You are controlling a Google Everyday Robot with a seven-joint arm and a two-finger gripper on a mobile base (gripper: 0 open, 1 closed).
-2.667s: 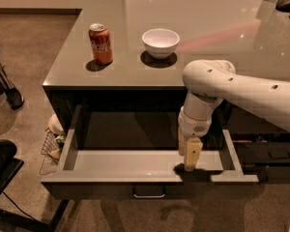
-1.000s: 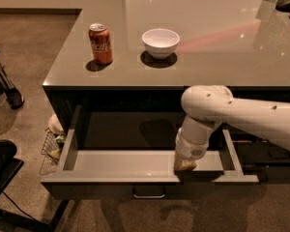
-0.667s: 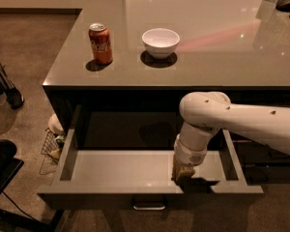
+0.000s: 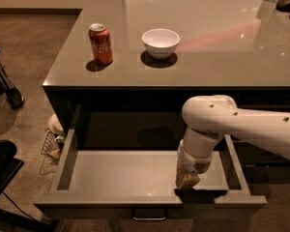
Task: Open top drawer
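The top drawer [image 4: 121, 173] stands pulled far out from under the counter, showing its shallow pale grey interior. Its front edge runs along the bottom of the view, with the small metal bar handle [image 4: 149, 217] at centre below it. My gripper [image 4: 187, 181] points down inside the drawer at its right side, its tip against the inner face of the front wall. The white arm reaches in from the right.
A red soda can [image 4: 101, 43] and a white bowl [image 4: 160, 42] stand on the grey countertop [image 4: 222, 47] above the drawer. A wire basket with items [image 4: 53, 141] sits on the floor at the left. A dark chair part [image 4: 2, 170] is at the lower left.
The drawer has slid further out toward the camera, and my gripper has moved with it, lower and closer to the front wall.
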